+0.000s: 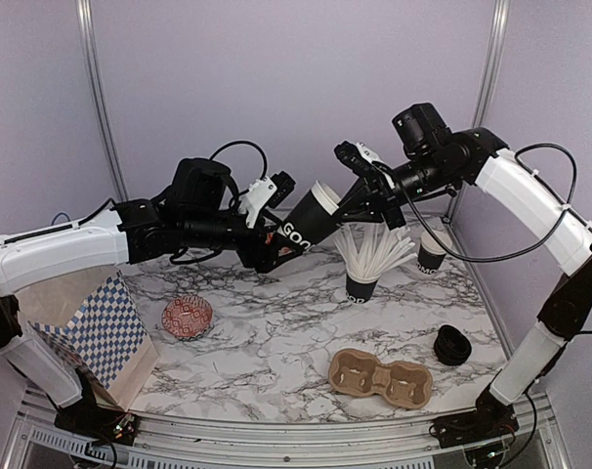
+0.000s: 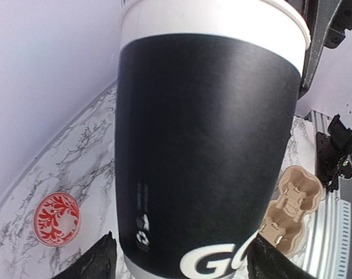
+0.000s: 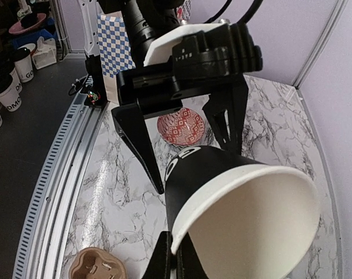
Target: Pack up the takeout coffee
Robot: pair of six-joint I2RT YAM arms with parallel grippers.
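A black paper cup [image 1: 304, 227] is held tilted in the air between the two grippers. The left gripper [image 2: 185, 264] is opening around its lower side, with one finger seen on each flank beside the white lettering. The right gripper [image 3: 173, 260] is closed on the white rim, which is nipped between its fingers.

On the marble table [image 1: 276, 352], a red patterned dish [image 1: 187, 317] is seen below the left jaws. A cup stuffed with white sticks [image 1: 364, 266] is stood below the right jaws, its sticks fanned upward. A second black cup [image 1: 431, 256] is set just beyond it. A stack of black lids [image 1: 452, 345] and the brown pulp carrier [image 1: 381, 378] are placed well below both jaws, toward the arm bases. A checked paper bag [image 1: 96, 327] is stood to the left of the left jaws.

The white inside of the held cup is shown fully only by the right wrist view. The small recycling mark is shown only by the left wrist view. The sticks, second cup and lids are seen only from overhead.
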